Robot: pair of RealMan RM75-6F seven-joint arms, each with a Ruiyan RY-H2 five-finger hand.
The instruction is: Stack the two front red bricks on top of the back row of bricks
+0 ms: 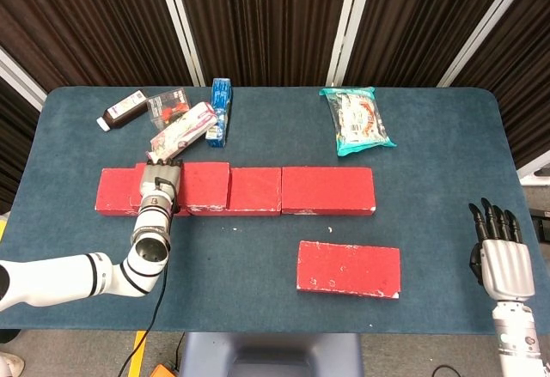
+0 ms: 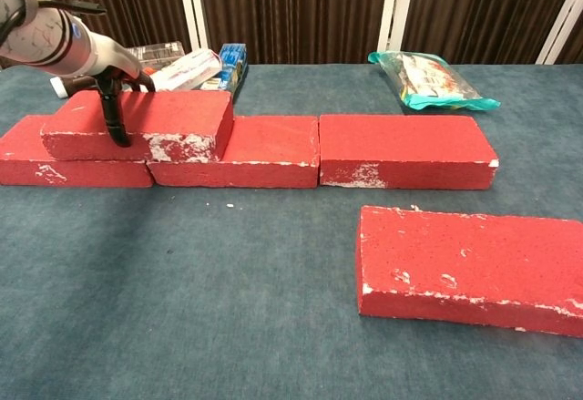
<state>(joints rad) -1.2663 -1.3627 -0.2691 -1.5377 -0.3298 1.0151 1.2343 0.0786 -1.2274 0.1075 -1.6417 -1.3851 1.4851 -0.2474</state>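
Three red bricks form the back row (image 1: 326, 190) (image 2: 405, 149) across the middle of the blue table. A further red brick (image 1: 202, 184) (image 2: 173, 122) lies on top of that row at its left end, spanning the left and middle bricks. My left hand (image 1: 159, 184) (image 2: 109, 99) grips this top brick, thumb down its front face and fingers over the back edge. The other front red brick (image 1: 348, 268) (image 2: 469, 268) lies flat, alone, near the front right. My right hand (image 1: 503, 252) hovers at the table's right edge, fingers straight and apart, holding nothing.
Behind the row at the back left lie a dark brown bottle, a white and pink box (image 1: 182, 130) (image 2: 187, 70) and a blue box (image 1: 220, 111) (image 2: 232, 58). A teal snack bag (image 1: 357, 119) (image 2: 428, 81) lies at the back right.
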